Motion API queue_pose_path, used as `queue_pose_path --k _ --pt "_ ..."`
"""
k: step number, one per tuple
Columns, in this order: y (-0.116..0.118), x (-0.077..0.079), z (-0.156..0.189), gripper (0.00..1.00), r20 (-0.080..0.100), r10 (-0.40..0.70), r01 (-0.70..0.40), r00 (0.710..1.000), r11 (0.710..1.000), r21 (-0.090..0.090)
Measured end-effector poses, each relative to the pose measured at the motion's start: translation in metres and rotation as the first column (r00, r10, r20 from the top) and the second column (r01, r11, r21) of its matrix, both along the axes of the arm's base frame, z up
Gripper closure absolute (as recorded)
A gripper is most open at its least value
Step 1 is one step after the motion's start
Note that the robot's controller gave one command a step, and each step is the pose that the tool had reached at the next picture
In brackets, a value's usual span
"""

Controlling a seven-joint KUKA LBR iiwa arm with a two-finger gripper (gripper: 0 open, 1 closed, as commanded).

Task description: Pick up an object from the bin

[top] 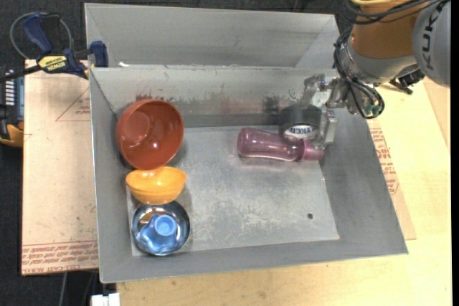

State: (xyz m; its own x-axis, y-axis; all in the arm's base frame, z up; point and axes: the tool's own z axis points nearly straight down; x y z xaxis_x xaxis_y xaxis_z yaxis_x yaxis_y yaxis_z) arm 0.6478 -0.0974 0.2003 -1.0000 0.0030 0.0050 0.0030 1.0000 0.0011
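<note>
I see the gripper [316, 127] at 3 o'clock in the bin [215, 36], at the neck end of the pink bottle [262, 145] lying on its side, and though I cannot tell whether the jaws are open or closed, I judge this the grasp step, which next needs a sure grip before lifting.

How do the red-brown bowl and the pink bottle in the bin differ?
The red-brown bowl is opaque and wide; the pink bottle is see-through and slim. The bowl leans by the left wall with its opening showing; the bottle lies on its side toward the right. Both rest on the floor of the bin, apart from each other.
</note>
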Motion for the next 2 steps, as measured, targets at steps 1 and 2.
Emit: queue_pose_path --k 1,2 --pt "0.001 0.001 0.005 0.0 0.008 0.003 -0.003 1.0 1.0 -0.001" --pt "0.076 -0.011 -0.132 0.0 0.004 0.009 -0.009 1.0 1.0 0.003"
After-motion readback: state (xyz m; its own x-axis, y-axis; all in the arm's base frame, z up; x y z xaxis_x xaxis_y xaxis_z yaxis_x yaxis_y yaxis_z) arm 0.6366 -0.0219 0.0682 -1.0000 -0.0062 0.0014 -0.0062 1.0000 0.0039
